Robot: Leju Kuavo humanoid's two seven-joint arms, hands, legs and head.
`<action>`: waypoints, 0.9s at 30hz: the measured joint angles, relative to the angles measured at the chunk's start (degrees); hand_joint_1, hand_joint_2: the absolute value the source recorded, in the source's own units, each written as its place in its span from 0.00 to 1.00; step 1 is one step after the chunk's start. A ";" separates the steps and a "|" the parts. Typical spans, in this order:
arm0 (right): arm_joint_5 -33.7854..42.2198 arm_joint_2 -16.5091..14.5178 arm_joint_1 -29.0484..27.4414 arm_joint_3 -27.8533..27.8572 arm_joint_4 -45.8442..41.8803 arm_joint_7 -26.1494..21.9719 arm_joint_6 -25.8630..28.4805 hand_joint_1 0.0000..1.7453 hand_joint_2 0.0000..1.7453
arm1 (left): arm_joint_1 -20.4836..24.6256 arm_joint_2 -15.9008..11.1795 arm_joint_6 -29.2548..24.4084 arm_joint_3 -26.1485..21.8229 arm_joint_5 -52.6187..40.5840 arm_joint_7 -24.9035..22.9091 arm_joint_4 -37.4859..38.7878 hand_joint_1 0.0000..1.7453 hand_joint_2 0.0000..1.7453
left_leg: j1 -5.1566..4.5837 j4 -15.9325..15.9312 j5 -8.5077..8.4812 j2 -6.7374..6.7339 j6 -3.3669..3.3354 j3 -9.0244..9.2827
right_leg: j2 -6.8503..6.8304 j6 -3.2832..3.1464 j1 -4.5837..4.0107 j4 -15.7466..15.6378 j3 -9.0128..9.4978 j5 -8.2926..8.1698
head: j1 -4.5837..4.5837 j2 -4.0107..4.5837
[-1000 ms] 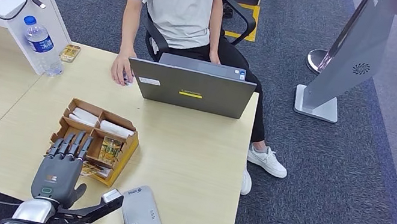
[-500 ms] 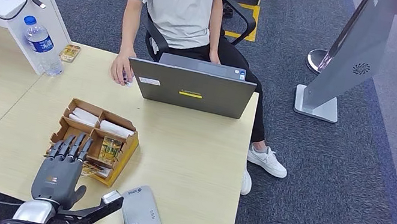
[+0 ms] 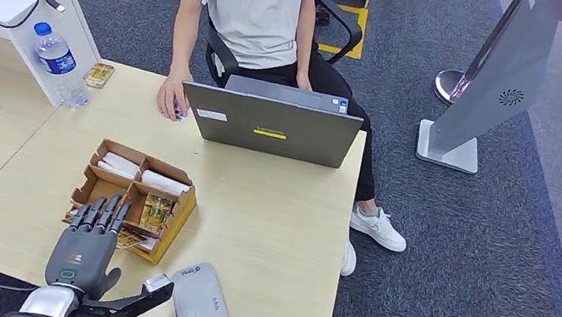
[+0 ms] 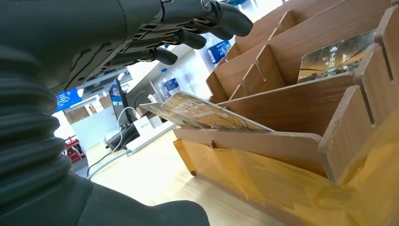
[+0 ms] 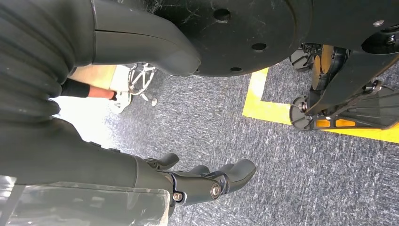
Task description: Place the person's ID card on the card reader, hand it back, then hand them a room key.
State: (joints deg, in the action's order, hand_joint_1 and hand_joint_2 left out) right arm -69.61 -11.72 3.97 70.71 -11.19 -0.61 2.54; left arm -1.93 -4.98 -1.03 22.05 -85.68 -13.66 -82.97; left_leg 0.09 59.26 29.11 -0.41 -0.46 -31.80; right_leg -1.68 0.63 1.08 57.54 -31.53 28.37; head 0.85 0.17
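Head view: fingers (image 3: 103,211) of the left hand (image 3: 83,250) spread, holding nothing, over the near edge of a wooden card organizer (image 3: 135,196) where room key cards (image 3: 156,211) stand. Right hand (image 5: 202,181) hangs loosely curled and empty above grey carpet (image 5: 282,179). A grey card reader (image 3: 199,301) lies near-right on the pale wooden desk (image 3: 276,218). Beyond, a person (image 3: 247,6) sits behind a laptop (image 3: 270,125); a water bottle (image 3: 61,63) stands far left.

A laptop (image 3: 270,125) stood at the table's (image 3: 276,218) far edge, a person (image 3: 247,6) seated behind it. A water bottle (image 3: 58,63) and a gold-coloured card (image 3: 98,75) sat near the far left corner.
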 joint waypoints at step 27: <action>-0.38 0.00 0.01 -0.09 -0.03 -0.02 0.02 0.00 1.00 | 0.02 0.22 0.42 -0.74 0.11 0.98 0.46 1.00 1.00 | 0.00 0.00 0.00 0.02 0.00 0.02 | -0.02 0.00 0.00 0.00 0.03 0.00 | 0.00 0.00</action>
State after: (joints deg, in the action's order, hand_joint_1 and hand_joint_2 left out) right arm -69.99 -11.72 3.97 70.62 -11.22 -0.63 2.56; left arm -1.92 -4.76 -0.61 21.31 -85.57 -12.68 -82.51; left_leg 0.09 59.26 29.11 -0.39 -0.46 -31.78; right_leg -1.70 0.63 1.08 57.54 -31.50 28.37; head 0.85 0.17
